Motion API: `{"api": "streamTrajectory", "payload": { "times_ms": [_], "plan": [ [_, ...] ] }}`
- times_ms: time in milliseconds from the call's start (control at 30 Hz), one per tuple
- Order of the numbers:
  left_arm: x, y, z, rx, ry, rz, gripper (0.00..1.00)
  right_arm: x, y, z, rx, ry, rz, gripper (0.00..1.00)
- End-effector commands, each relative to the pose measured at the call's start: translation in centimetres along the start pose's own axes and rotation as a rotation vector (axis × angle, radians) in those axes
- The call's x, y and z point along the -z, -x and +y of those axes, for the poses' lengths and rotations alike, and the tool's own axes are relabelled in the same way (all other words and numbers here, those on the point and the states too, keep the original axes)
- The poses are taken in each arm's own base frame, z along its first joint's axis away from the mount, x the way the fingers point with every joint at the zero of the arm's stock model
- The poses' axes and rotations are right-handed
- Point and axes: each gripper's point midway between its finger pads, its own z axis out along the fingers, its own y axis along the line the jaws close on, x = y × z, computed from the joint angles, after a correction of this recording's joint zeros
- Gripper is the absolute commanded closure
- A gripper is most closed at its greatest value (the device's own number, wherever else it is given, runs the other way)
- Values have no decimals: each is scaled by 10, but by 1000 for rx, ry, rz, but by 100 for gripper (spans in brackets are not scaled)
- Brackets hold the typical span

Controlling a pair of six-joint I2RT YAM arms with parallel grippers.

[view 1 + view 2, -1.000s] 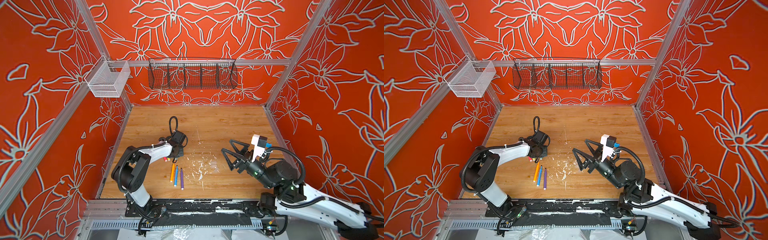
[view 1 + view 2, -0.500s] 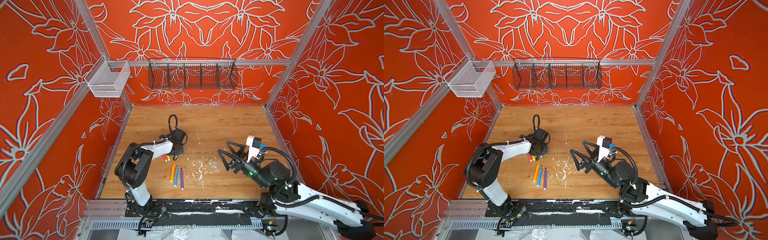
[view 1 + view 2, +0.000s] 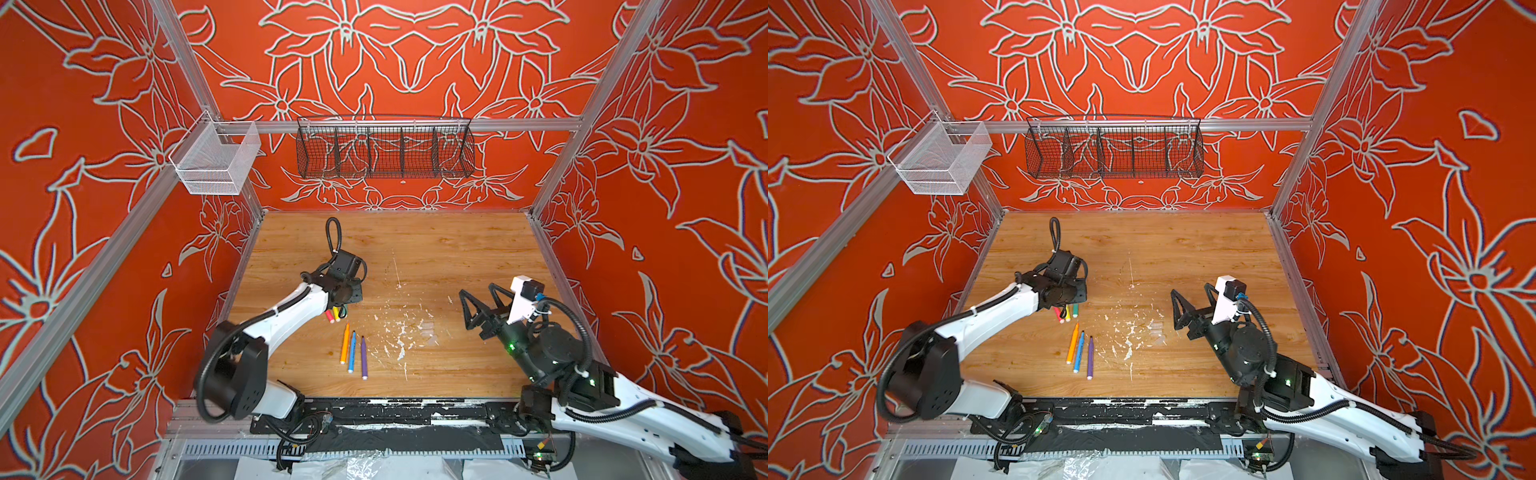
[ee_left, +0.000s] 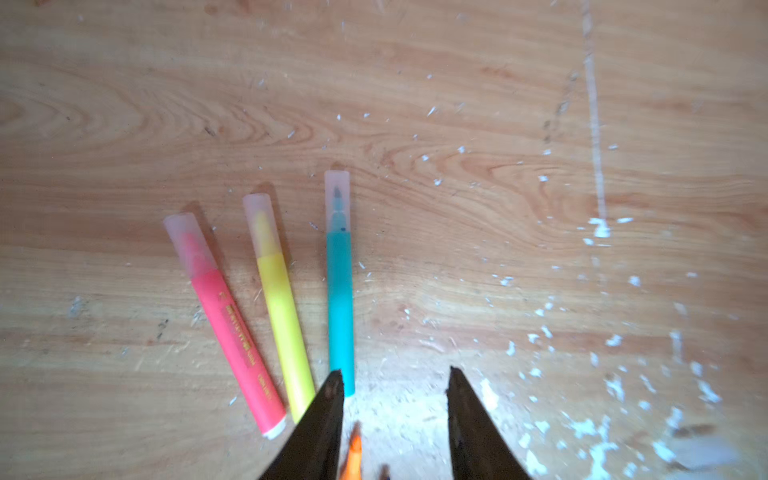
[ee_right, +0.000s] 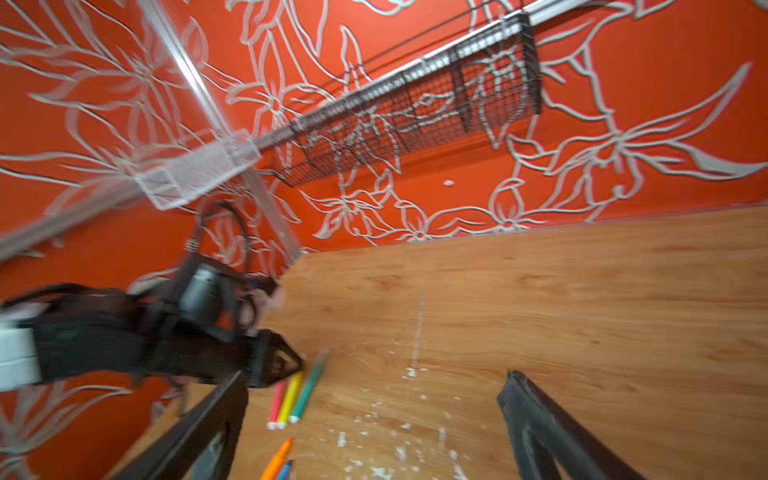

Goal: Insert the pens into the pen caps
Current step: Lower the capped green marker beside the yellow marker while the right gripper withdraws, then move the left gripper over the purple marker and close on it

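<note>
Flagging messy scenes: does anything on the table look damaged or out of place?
White flecks and scratches mar the wood mid-table, like chipped paint. Otherwise tidy: the capped pens and the uncapped pens lie in neat groups.

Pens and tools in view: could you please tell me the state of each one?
Red-pink pen, capped, lying flat.
Yellow pen, capped, lying flat.
Green pen, capped, lying flat.
Orange pen, uncapped.
Blue pen, uncapped.
Purple pen, uncapped.
Left tool, open, empty.
Right tool, wide open, empty.

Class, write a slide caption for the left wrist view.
Capped pink pen, yellow pen and green pen lie fanned on the table near the open left end effector.
</note>
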Motion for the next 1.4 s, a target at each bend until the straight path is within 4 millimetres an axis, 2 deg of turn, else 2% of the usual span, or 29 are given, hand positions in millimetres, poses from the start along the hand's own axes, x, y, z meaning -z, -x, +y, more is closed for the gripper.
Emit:
{"api": "streamTrajectory", "payload": {
  "times_ms": [0,167,233,300,367,400,433,500,600,767,1067,1367],
  "plan": [
    [37,-20,-3,-20,-79,7,60,-5,-6,-41,197,-264,1,2],
    [85,-55,-9,-4,-193,-7,60,-16,-22,-76,278,-407,17,3],
    [104,-61,-19,-16,-257,-34,61,-20,-34,-94,299,-449,25,3],
    [121,-68,-23,-20,-282,-45,61,-19,-49,-118,317,-525,14,3],
    [125,-81,-25,-34,-291,-31,61,-14,-66,-145,315,-615,16,3],
    [125,-88,-26,-41,-284,-12,62,-10,-73,-158,291,-662,16,3],
    [123,-95,-26,-49,-272,10,63,-7,-77,-162,269,-670,29,3],
    [117,-113,-28,-77,-228,62,65,-6,-77,-158,254,-619,49,4],
    [105,-140,-34,-115,-182,110,66,-7,-84,-163,240,-610,10,2],
    [85,-172,-49,-160,-163,148,67,-16,-90,-160,254,-599,52,2],
    [65,-184,-38,-117,-79,157,68,-36,-96,-158,313,-644,120,4],
    [43,-215,-5,-29,-31,212,70,-43,-102,-153,329,-625,163,7]
  ]
}}
